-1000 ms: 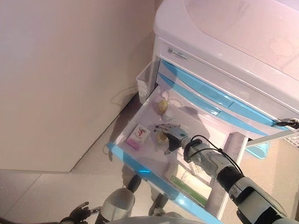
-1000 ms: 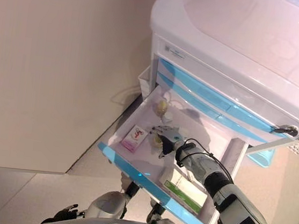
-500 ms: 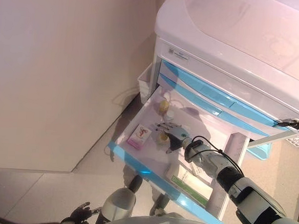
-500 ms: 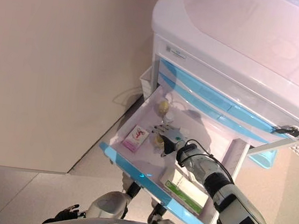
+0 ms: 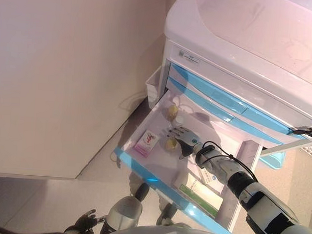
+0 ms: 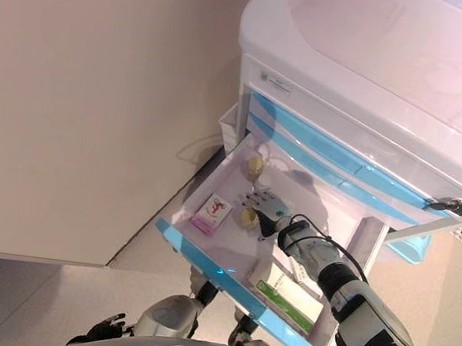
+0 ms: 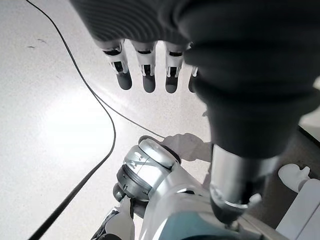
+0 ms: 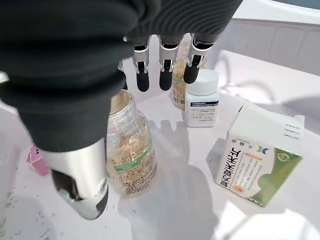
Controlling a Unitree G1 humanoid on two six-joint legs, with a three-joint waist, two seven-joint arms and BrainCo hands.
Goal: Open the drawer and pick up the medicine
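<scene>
The cart's lower drawer (image 5: 152, 180), with a blue front, stands pulled open. In it are a clear jar with yellow contents (image 8: 131, 150), a small white bottle (image 8: 201, 105), an amber bottle (image 8: 178, 90), a green-and-white box (image 8: 257, 165) and a pink box (image 5: 147, 143). My right hand (image 5: 184, 141) is inside the drawer, open, its fingers (image 8: 163, 75) straight above the jar (image 5: 170, 145) and its thumb (image 8: 82, 187) beside the jar. My left hand (image 7: 145, 75) hangs open low by the floor.
The white cart (image 5: 245, 59) has closed blue drawers above the open one. A long green-and-white box (image 5: 196, 189) lies at the drawer's near right. A small white bin (image 5: 151, 86) hangs on the cart's left side. A plain wall (image 5: 67, 78) stands to the left.
The whole view has shifted a little. My right hand stays open in the drawer and has edged slightly to the right, so more of the jar shows.
</scene>
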